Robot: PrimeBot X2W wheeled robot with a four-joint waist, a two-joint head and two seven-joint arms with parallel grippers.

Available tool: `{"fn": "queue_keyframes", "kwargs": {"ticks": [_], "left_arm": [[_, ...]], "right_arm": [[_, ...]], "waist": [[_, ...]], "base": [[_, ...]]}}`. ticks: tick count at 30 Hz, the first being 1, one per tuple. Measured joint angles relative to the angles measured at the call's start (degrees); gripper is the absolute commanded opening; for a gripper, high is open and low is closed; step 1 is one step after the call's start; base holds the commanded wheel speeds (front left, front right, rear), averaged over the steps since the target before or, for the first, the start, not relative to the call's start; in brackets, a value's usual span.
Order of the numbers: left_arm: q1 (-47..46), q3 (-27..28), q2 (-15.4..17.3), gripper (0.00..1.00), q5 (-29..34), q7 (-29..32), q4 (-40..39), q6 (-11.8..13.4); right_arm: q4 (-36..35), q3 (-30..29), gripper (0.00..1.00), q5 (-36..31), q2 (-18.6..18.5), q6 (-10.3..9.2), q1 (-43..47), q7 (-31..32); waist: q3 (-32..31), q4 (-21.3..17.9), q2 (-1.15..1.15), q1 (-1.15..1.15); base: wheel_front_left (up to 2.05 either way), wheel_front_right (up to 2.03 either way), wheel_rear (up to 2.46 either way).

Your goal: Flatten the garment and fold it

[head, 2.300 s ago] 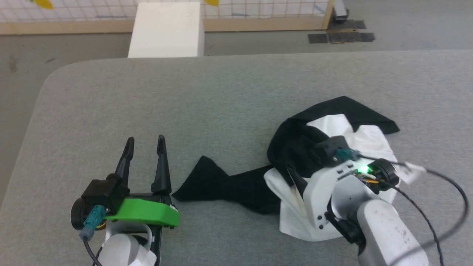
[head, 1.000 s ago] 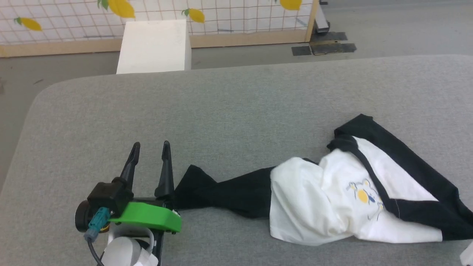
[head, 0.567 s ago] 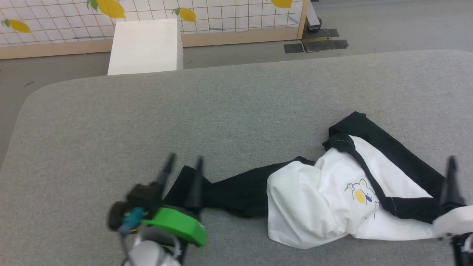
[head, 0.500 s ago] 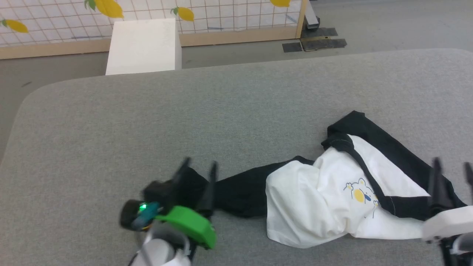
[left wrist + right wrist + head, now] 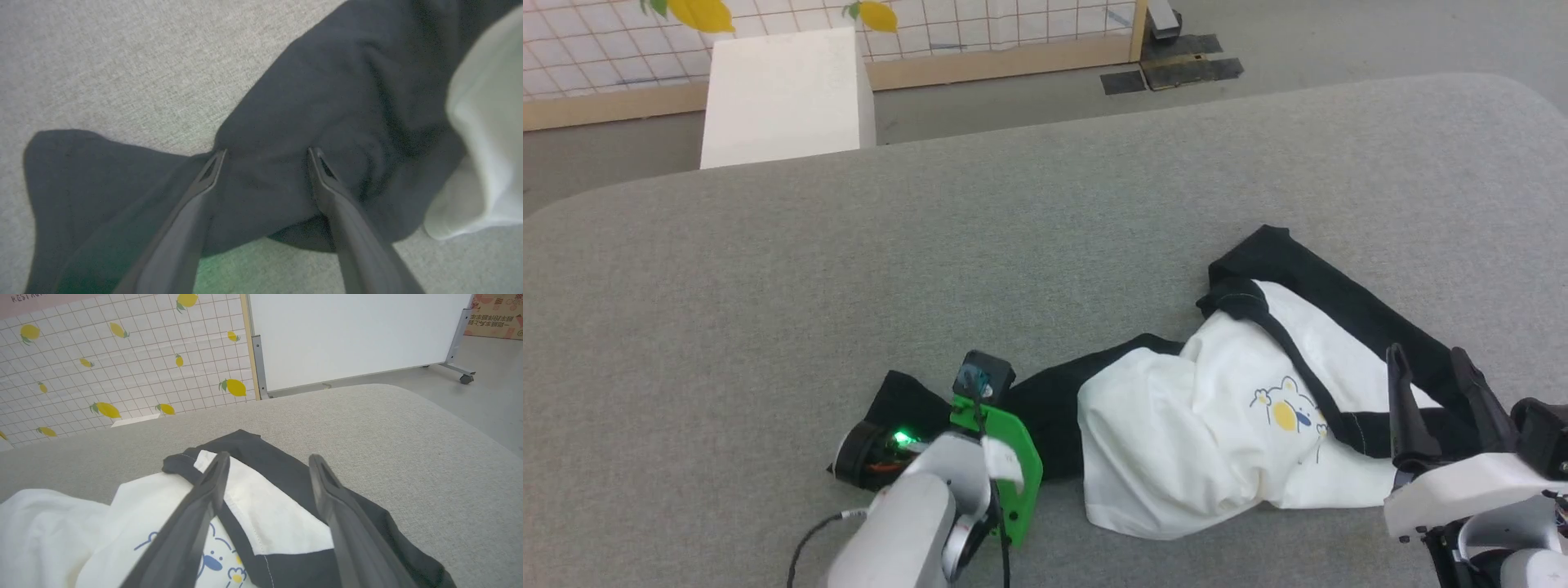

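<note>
A white T-shirt, the garment (image 5: 1168, 441), lies rumpled on the near right part of a grey fabric-covered counter (image 5: 1013, 245). It is stretched sideways. One black sleeve (image 5: 894, 398) trails toward the robot's left, and the other black sleeve (image 5: 1339, 298) runs diagonally on the right. A small bear print (image 5: 1286, 412) with yellow faces up.

Two seconds earlier the shirt was a tighter heap with the right hand buried in it. It has since been drawn out to the right, which uncovered the print, and let go. The right hand (image 5: 1427, 355) now hangs over the right sleeve with its fingers spread and nothing between them.

The left hand (image 5: 265, 157) was in the air beside the tip of the left sleeve a second ago. It has swung over that sleeve and tipped down, with its fingers wide apart astride the black cloth. Whether the tips press the cloth cannot be told.

Flattening seems only begun: the white body is still bunched. The left hand looks set to take a sleeve.
</note>
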Motion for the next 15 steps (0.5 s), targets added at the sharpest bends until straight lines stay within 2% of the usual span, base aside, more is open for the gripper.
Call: {"fn": "queue_keyframes", "kwargs": {"ticks": [2, 3, 4, 5, 7, 9, 15], "left_arm": [[-0.99, -0.52, 0.22, 1.00, -0.13, 5.09, 0.31, -0.26], [-1.47, -0.57, 0.23, 0.89, -0.56, 7.50, 0.25, -0.65], [-1.82, -0.54, 0.29, 0.38, -1.19, 9.72, 0.03, -1.00], [-2.03, -0.55, 0.38, 0.00, -1.54, 11.13, -0.29, -1.25], [-1.94, -0.53, 0.69, 0.00, -1.80, 12.49, -1.48, -1.45], [-1.47, 0.24, 1.04, 0.00, -1.77, 9.67, -3.16, -0.64], [1.37, 8.55, 1.52, 0.00, -1.91, -13.00, -7.68, 7.37]], "right_arm": [[-0.09, 0.43, 1.00, 0.19, 0.01, 0.00, -0.01, 0.00], [-0.12, 0.56, 1.00, 0.31, 0.00, 0.00, -0.01, 0.00], [-0.16, 0.76, 1.00, 0.58, -0.01, 0.00, -0.01, 0.00], [-0.18, 0.89, 1.00, 0.76, -0.01, 0.00, -0.01, 0.01], [-0.21, 1.12, 1.00, 1.01, 0.00, 0.00, -0.01, 0.02], [-0.24, 1.23, 1.00, 1.20, -0.01, 0.00, -0.02, 0.02], [-0.45, 1.62, 1.00, 1.47, 0.00, 0.00, -0.09, 0.20]], "waist": [[0.25, -0.44, 0.00, 0.00], [0.38, -0.63, 0.00, 0.00], [0.51, -0.79, 0.00, 0.00], [0.60, -0.88, 0.00, 0.00], [0.82, -0.98, 0.00, 0.00], [0.93, -0.86, 0.00, 0.00], [0.81, 0.47, 0.00, 0.00]], "base": [[0.00, 0.00, 0.00], [0.00, 0.00, 0.00], [0.00, 0.00, 0.00], [0.00, 0.00, 0.00], [0.00, 0.00, 0.00], [0.00, 0.00, 0.00], [0.00, 0.00, 0.00]]}}
